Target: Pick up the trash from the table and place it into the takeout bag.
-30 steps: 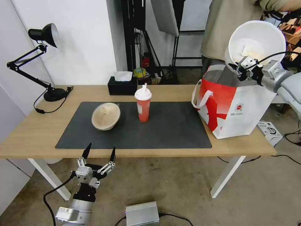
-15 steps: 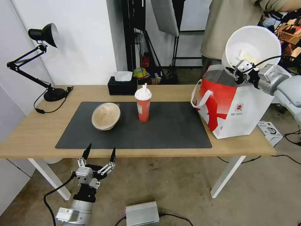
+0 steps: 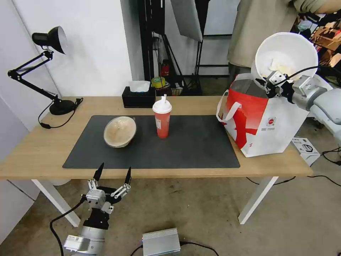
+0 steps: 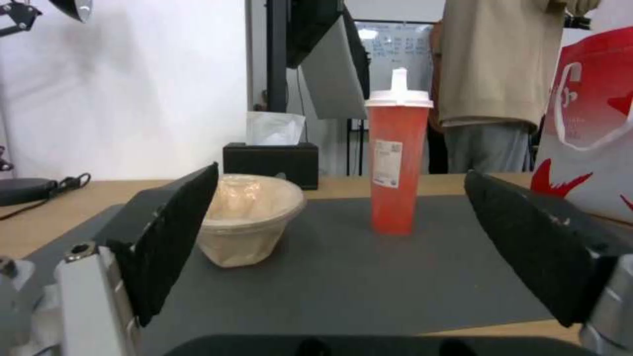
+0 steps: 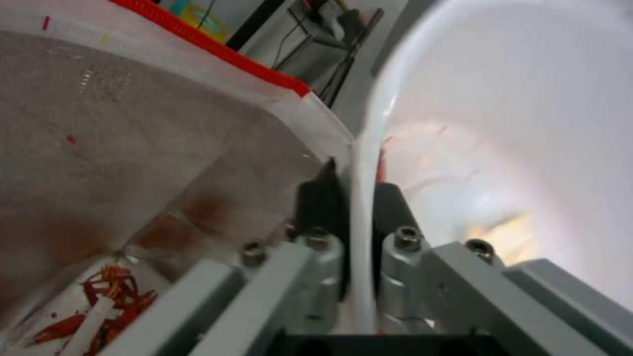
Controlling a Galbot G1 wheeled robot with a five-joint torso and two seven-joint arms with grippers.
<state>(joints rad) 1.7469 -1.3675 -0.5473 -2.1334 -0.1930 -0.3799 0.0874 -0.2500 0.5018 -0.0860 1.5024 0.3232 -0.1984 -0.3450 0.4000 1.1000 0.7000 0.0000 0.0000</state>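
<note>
My right gripper (image 3: 267, 84) is shut on the rim of the large white plastic bowl (image 3: 288, 53), holding it tilted on its side above the open top of the takeout bag (image 3: 264, 119). In the right wrist view the fingers (image 5: 315, 198) pinch the bowl's rim (image 5: 364, 207) over the bag's silver lining (image 5: 132, 148). The beige bowl (image 3: 120, 131) and the red drink cup (image 3: 162, 119) stand on the dark mat (image 3: 184, 149) of the table (image 3: 32, 153). My left gripper (image 3: 112, 173) is held open in front of the table's front edge; its wrist view faces the beige bowl (image 4: 247, 217) and cup (image 4: 397, 163).
A black tissue box (image 3: 138, 96) sits at the table's back edge, and a black desk lamp (image 3: 46, 71) stands at the back left. A person in beige (image 3: 263, 28) stands behind the bag. A grey box (image 3: 161, 241) lies on the floor.
My right gripper has carried the white bowl lower and slightly left, closer to the bag's opening. The left arm has not moved.
</note>
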